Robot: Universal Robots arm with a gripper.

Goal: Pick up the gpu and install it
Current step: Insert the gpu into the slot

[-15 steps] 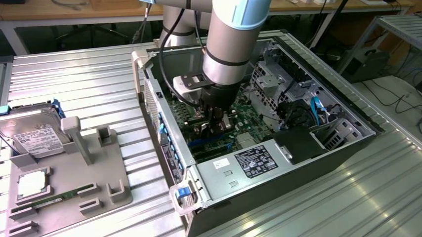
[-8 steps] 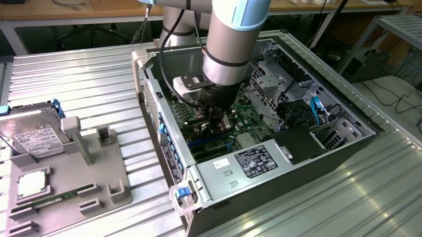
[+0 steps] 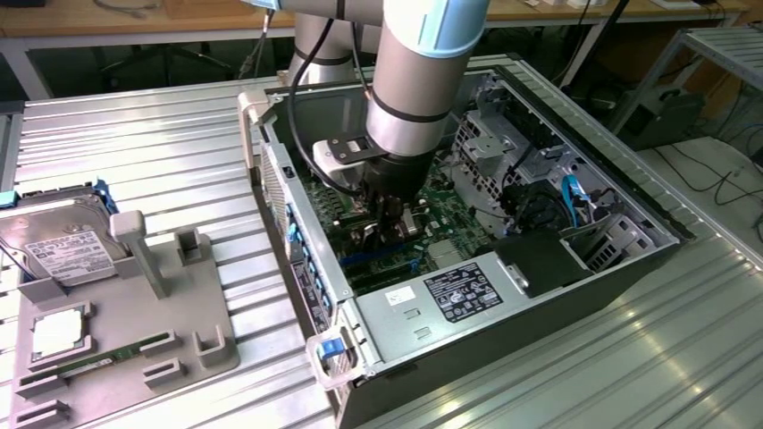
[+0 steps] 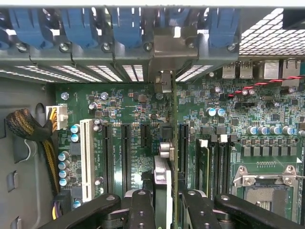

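Note:
The gpu (image 4: 174, 143) appears edge-on in the wrist view as a thin green card standing upright over the motherboard (image 4: 133, 109). Its silver end bracket (image 4: 163, 82) sits against the rear slot openings. My gripper (image 4: 169, 210) is opening around the card, with one black finger (image 4: 142, 210) on either side. In the exterior view the gripper (image 3: 389, 210) reaches down inside the open computer case (image 3: 620, 192), letting go of the gpu (image 3: 399, 231) at the expansion slots. Whether the card edge is seated in a slot cannot be told.
Blue slot latches (image 4: 126, 24) line the case's rear wall. A white slot (image 4: 86, 160), black slots and a CPU socket (image 4: 267, 191) flank the card. A power supply (image 3: 459, 290) fills the case's near end. A grey fixture (image 3: 131, 331) holds a hard drive (image 3: 60, 255) and memory stick (image 3: 113, 359).

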